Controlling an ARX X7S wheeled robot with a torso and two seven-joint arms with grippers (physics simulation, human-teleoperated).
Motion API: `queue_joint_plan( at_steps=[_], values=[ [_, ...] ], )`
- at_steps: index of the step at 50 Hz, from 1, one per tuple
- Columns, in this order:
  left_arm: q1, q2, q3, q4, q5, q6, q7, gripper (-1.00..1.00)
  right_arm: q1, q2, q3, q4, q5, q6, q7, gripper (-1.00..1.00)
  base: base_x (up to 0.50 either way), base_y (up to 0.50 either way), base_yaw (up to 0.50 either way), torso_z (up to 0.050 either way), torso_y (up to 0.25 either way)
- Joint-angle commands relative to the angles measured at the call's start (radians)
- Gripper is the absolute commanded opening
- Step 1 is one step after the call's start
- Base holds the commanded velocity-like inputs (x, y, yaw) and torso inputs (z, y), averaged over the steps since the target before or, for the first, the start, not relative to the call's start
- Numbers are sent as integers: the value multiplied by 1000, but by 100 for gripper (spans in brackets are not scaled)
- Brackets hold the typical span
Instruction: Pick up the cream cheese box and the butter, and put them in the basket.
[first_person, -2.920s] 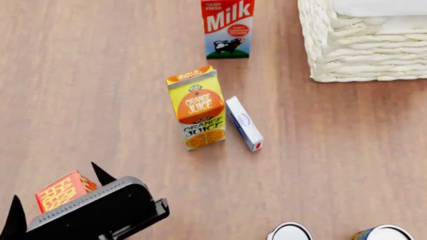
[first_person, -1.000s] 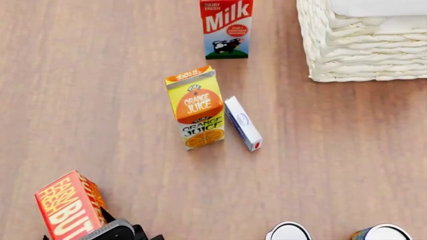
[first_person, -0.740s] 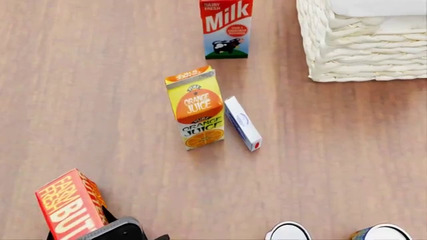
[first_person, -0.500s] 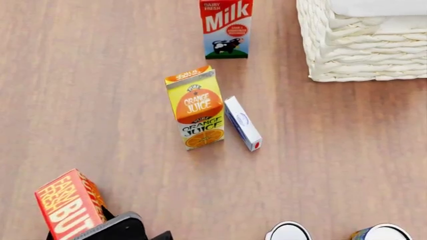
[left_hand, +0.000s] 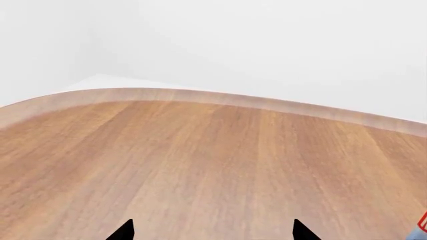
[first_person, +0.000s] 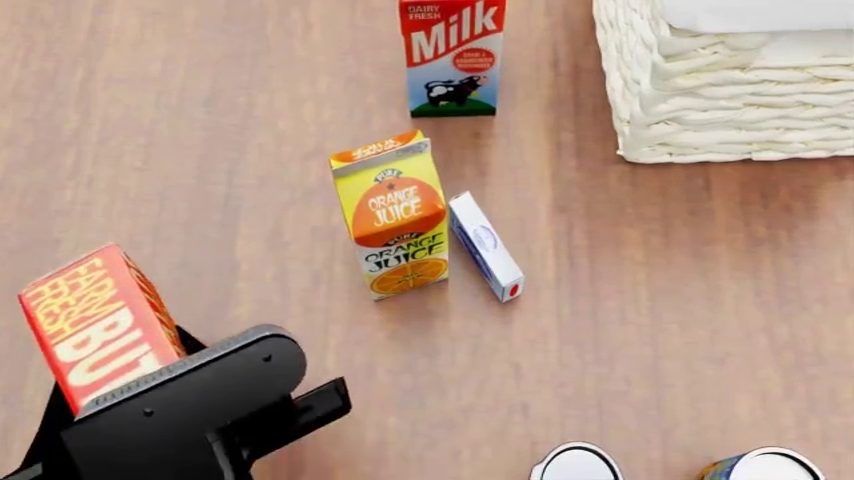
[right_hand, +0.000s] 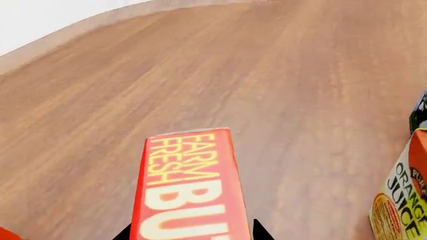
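Butter (first_person: 96, 325) has risen off the desk (first_person: 667, 300); your right hand (right_hand: 192, 232) clamps it. Carry it level, above the cartons, to the basket (first_person: 721, 90).

Between your held butter (first_person: 96, 325) and the basket (first_person: 727, 95) stand the juice carton (first_person: 392, 215) and, just beside it, the cream cheese box (first_person: 486, 247). The milk carton (first_person: 453, 55) stands near the basket's left wall. You find open table (first_person: 694, 300) right of the cream cheese.
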Motion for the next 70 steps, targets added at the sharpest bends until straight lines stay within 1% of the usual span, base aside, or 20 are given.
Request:
queue_joint_plan(
  at_steps=[1,8,34,45,58,70],
  values=[
    [5,-4,0,-2,-3,7,-3,100,115,4,80,-64,39,60,16,-100,0,0,0,0,0],
    [5,-5,5,-3,-1,10,-4,100,210,27,150,-80,92,102,38,-100,0,0,0,0,0],
    [17,-15,-4,-5,-13,26,-10,100,423,61,265,-76,188,184,68,-100,0,0,0,0,1],
    [20,-21,-2,-4,-19,31,-14,100,516,87,338,-55,241,202,70,-100,0,0,0,0,0],
    [26,-23,-4,-4,-18,39,-14,100,698,129,441,10,339,255,62,-100,0,0,0,0,2],
    [30,-26,-2,-3,-20,46,-15,100,881,171,487,106,358,308,19,-100,0,0,0,0,2]
  ],
)
